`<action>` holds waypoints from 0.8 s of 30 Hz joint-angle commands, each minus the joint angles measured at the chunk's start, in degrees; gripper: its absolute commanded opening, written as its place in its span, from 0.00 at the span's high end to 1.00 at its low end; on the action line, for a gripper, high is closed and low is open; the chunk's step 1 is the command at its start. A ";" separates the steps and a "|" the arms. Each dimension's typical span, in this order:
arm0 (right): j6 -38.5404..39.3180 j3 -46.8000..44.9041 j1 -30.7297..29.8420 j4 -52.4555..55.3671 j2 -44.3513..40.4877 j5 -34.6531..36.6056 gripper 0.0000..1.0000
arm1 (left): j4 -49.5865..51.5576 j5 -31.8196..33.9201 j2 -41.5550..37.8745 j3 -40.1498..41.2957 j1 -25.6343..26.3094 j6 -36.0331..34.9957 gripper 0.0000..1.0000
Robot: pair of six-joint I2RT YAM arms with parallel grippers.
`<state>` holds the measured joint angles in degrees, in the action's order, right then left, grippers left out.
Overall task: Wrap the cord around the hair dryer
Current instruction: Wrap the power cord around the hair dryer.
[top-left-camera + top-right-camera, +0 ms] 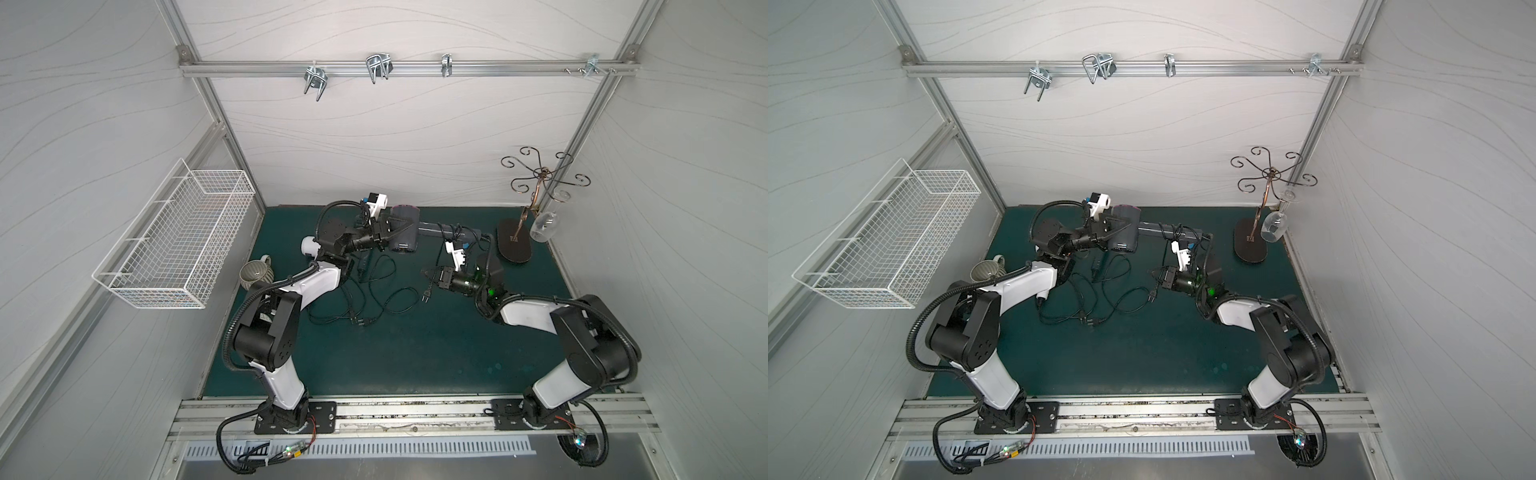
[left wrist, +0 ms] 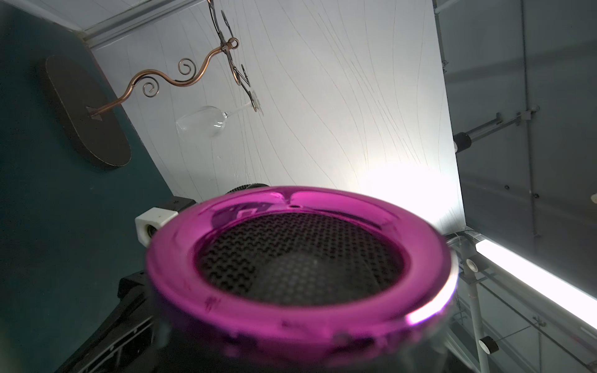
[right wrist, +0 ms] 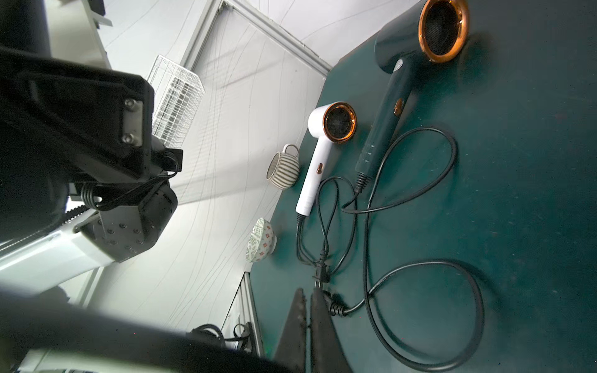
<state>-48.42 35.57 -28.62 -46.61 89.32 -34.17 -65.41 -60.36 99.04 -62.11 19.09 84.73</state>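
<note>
Presently L pincer [image 1: 395, 231] clamps hair dryer [image 1: 405, 244] head, handle running frame-right; R pincer [image 1: 430, 276] shut beside cord [image 1: 426, 296] plug, grip unclear.

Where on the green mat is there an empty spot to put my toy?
The biggest bare patch of mat is at the front, just ahead of the loose cords. A smaller one lies by the right wall, in front of the glass stand. The middle is crowded with cords; the mug sits at the left edge.
</note>
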 commanded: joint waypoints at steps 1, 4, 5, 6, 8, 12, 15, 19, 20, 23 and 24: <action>-1.08 -6.22 -1.58 4.13 -3.20 7.51 1.00 | -15.54 16.81 -1.63 -2.48 -2.83 -0.79 1.00; -1.28 -9.06 -0.92 7.03 -5.79 6.86 1.00 | -15.54 17.75 -1.76 -2.69 -4.72 0.03 1.00; -1.09 -9.44 -0.57 8.28 -6.39 6.51 1.00 | -15.54 17.61 -1.86 -2.91 -5.24 0.16 1.00; -0.65 -9.30 0.04 10.22 -7.20 6.15 1.00 | -15.54 17.62 -1.97 -2.96 -5.74 0.21 1.00; 2.59 -5.99 0.32 19.07 -8.85 6.21 1.00 | -15.46 17.99 -1.96 -2.93 -5.95 0.12 1.00; 13.79 4.86 -1.93 40.54 -11.05 10.88 1.00 | -15.45 19.76 -0.31 -2.84 -5.48 1.20 1.00; 20.07 10.04 -4.19 51.43 -12.29 15.61 1.00 | -14.70 19.97 0.16 -2.84 -5.55 0.43 1.00; 26.81 16.55 -5.52 63.56 -13.29 17.76 1.00 | -4.12 18.12 -2.05 -1.53 -5.47 -7.12 1.00; 28.66 18.11 -5.65 66.14 -13.43 17.74 1.00 | -0.63 17.34 -2.91 -1.23 -5.26 -9.83 1.00; 36.30 24.59 -6.24 75.49 -13.24 17.00 1.00 | 16.15 14.66 -6.04 -1.15 -4.39 -21.92 1.00; 39.14 27.38 -6.31 79.58 -12.64 16.90 1.00 | 22.54 14.04 -7.09 -1.17 -3.93 -26.27 1.00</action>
<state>-20.21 58.39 -33.71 13.96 76.90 -16.45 -51.09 -51.37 96.84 -60.60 15.40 72.99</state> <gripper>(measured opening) 0.061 0.759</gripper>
